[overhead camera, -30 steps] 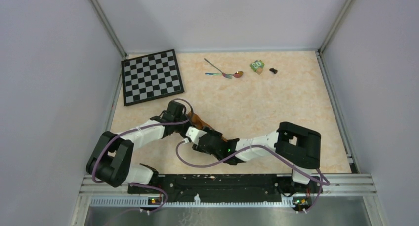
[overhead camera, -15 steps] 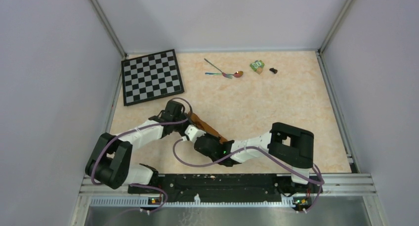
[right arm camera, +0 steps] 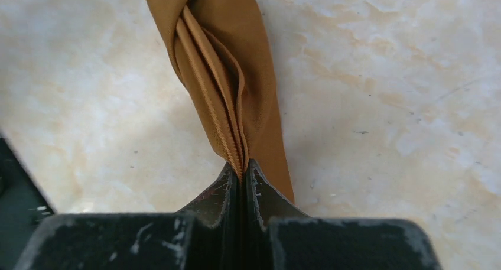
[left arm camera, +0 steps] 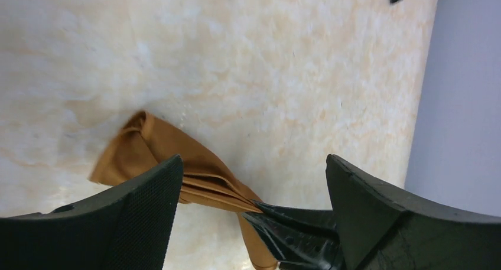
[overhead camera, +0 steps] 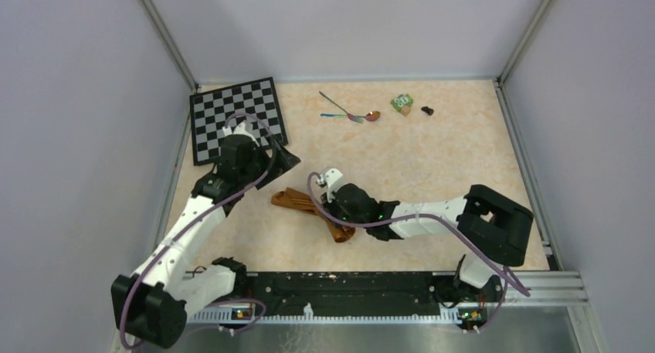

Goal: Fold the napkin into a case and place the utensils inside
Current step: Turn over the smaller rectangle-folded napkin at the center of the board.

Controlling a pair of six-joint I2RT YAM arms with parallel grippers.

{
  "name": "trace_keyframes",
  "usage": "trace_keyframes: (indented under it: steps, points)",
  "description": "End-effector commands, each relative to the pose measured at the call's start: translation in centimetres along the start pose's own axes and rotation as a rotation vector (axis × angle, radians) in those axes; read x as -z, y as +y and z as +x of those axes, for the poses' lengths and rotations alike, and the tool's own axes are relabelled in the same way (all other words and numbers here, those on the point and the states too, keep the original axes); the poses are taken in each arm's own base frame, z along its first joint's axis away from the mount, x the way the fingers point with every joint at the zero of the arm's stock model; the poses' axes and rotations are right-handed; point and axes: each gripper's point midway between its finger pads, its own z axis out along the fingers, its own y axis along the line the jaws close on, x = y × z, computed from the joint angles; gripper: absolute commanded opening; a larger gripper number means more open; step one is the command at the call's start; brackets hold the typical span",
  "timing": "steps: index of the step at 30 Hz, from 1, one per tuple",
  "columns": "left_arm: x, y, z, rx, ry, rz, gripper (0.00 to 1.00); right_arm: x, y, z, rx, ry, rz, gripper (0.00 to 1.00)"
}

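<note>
Pinching napkin (right arm camera: 227,75) mid-bundle, right gripper (right arm camera: 242,166) jaws pressed together on gathered folds. Left gripper (left arm camera: 253,166) spread wide, empty, hovering at napkin's 11 o'clock. Napkin bunched, 7 o'clock of table (overhead camera: 432,160) centre; utensils (overhead camera: 351,115) far at 12 o'clock. Best: spread it flat first, left taking free corner, no twisting.

The left jaws, shut at the napkin (overhead camera: 297,201) a second ago, now stand wide open and clear of it, drawn back toward the chessboard (overhead camera: 224,106). The right jaws, open a second ago, now pinch the napkin's gathered folds. More of the twisted cloth now lies bare ahead of them on the table.
</note>
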Motion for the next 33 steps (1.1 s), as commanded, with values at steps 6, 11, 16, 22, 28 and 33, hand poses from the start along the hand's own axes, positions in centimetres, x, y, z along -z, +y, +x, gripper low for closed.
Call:
trace_keyframes:
  steps: [6, 11, 16, 22, 28, 33]
  points:
    - [3.8, 0.9, -3.9, -0.13, -0.196, -0.084, 0.96, 1.6, 2.4, -4.2, -0.683, -0.101, -0.573, 0.0]
    - [3.0, 0.4, -2.5, -0.152, -0.122, -0.037, 0.96, 1.6, 0.6, -3.1, -0.923, -0.109, -0.694, 0.0]
    - [1.9, -0.7, -1.2, -0.189, -0.067, 0.065, 0.96, 1.3, -2.1, -1.3, -1.044, -0.096, -0.674, 0.0]
    - [-0.9, -1.2, 1.4, -0.179, 0.076, 0.164, 0.99, 0.6, -5.6, 1.5, -1.133, -0.047, -0.579, 0.03]
    - [-4.2, -2.5, 3.0, -0.141, 0.203, 0.274, 0.98, -0.2, -9.8, 5.0, -1.1, 0.072, -0.43, 0.37]
    - [-7.3, -3.7, 3.3, -0.112, 0.303, 0.337, 0.94, 1.5, -14.1, 5.8, -0.848, 0.169, -0.169, 0.64]
